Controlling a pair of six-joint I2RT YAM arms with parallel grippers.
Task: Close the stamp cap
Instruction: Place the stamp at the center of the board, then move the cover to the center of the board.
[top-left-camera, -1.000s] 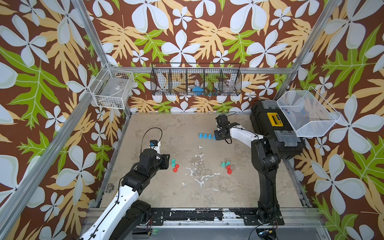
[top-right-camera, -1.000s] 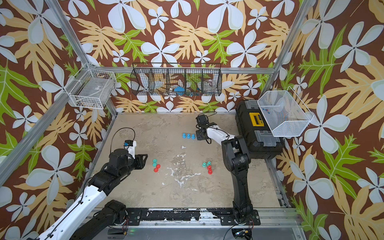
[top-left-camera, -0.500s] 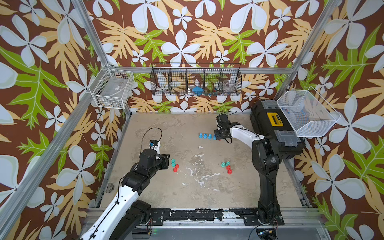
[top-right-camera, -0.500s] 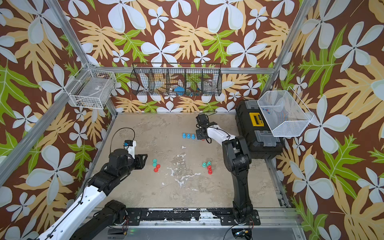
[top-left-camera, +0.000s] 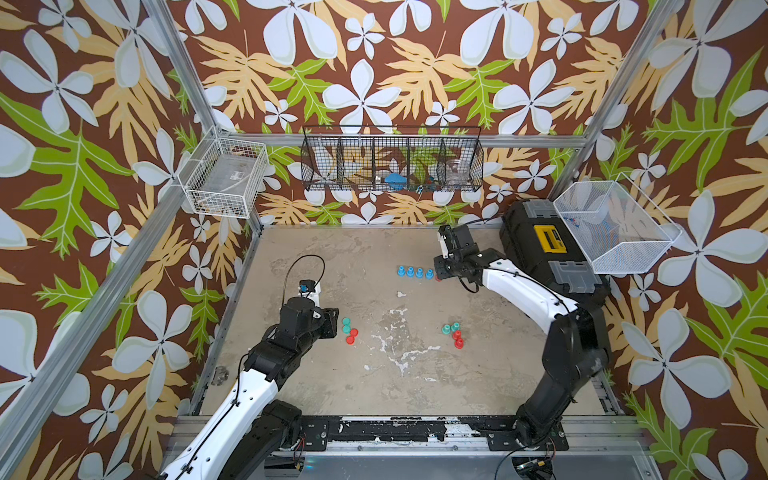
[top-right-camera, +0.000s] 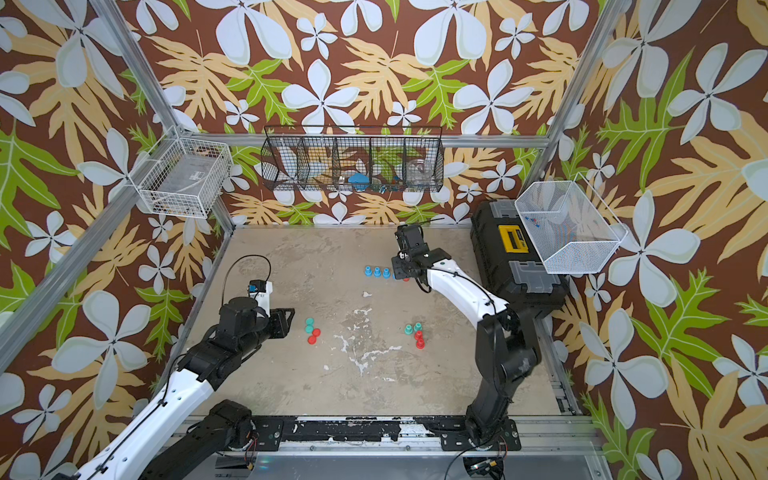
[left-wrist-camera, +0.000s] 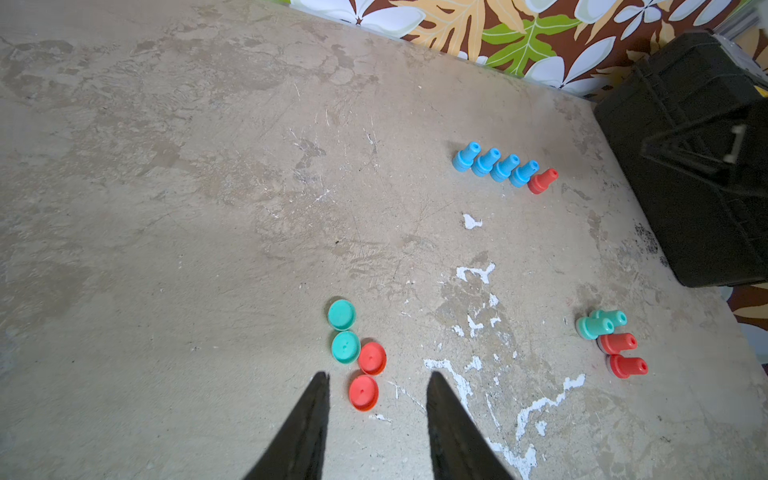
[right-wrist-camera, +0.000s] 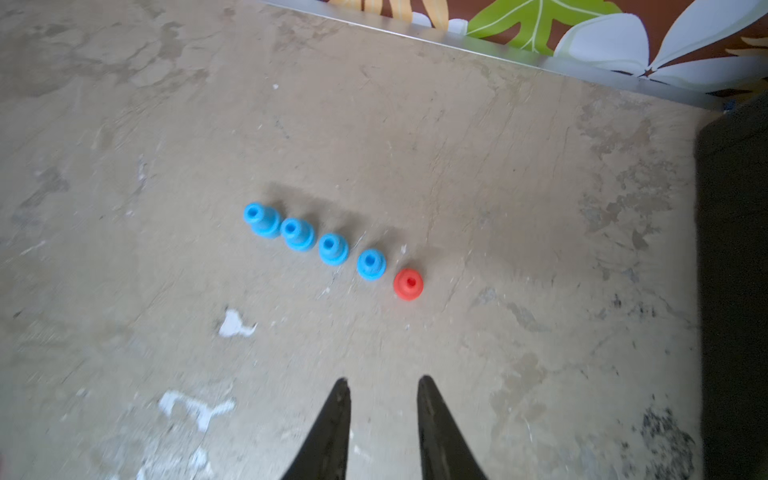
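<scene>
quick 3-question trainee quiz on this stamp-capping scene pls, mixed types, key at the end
1. How many blue stamps stand in the row?
2. True or false: the left hand is open and empty.
3. The end stamp, nearest the toolbox, is: A red, B teal, C blue.

Key: 1. four; 2. true; 3. A

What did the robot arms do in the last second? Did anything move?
The right gripper opened its jaws a little, close by the small red plastic stamp at the end of the row of four blue stamps; it holds nothing now. The arm rose quickly. The left gripper, open, the four round loose caps and the teal and red stamps stayed put.
</scene>
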